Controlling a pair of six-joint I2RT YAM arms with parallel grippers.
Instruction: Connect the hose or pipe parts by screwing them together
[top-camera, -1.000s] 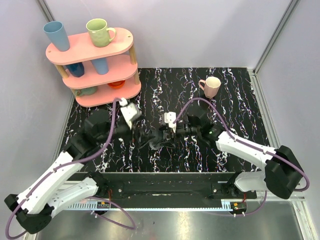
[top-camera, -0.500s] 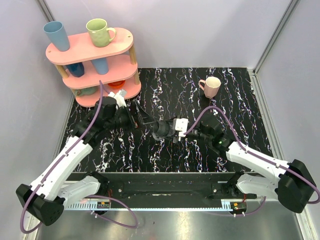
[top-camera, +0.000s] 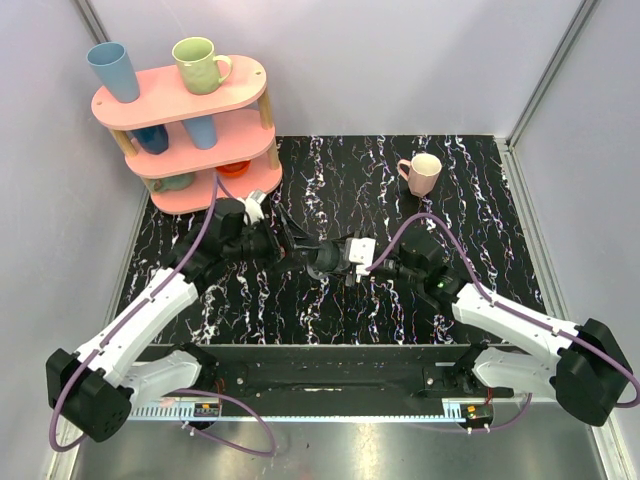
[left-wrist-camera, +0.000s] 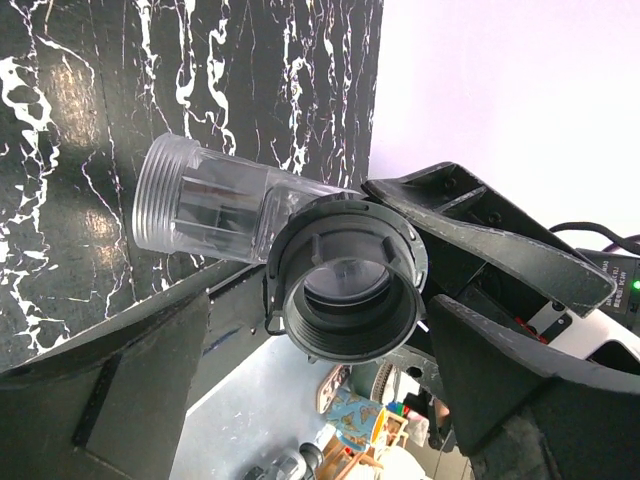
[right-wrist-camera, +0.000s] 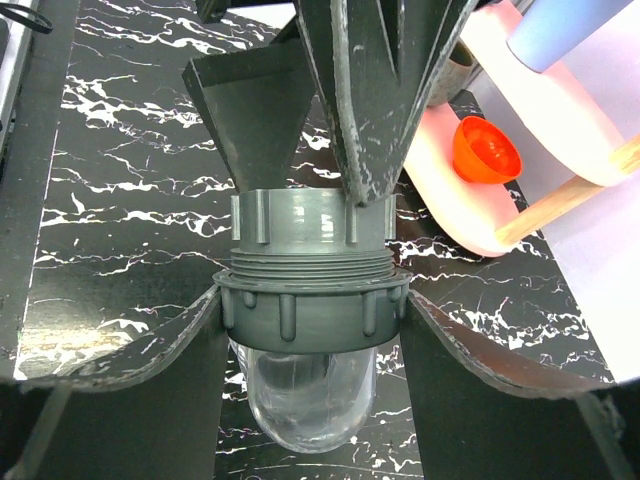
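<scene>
The translucent tube (left-wrist-camera: 205, 205) is an elbow with a bare threaded end pointing left. The dark grey ring fitting (left-wrist-camera: 345, 285) sits on its other end. My right gripper (right-wrist-camera: 312, 312) is shut on the ring fitting (right-wrist-camera: 315, 310), and the tube's clear rounded bend (right-wrist-camera: 308, 405) hangs below it. In the top view the parts (top-camera: 322, 258) hang above mid-table in the right gripper (top-camera: 338, 260). My left gripper (top-camera: 287, 240) faces them from the left. It (left-wrist-camera: 322, 320) is open, with its fingers either side of the ring's open mouth and a gap showing on the left side.
A pink mug (top-camera: 422, 172) stands at the back right of the black marbled table (top-camera: 480, 220). A pink tiered shelf (top-camera: 160, 100) with several cups stands at the back left. An orange bowl (right-wrist-camera: 485, 150) lies on a lower tier close behind the left gripper.
The right arm brought the parts up to mid-table and then held still. The left arm pulled back toward the shelf, then swung right until its open fingers reached the fitting.
</scene>
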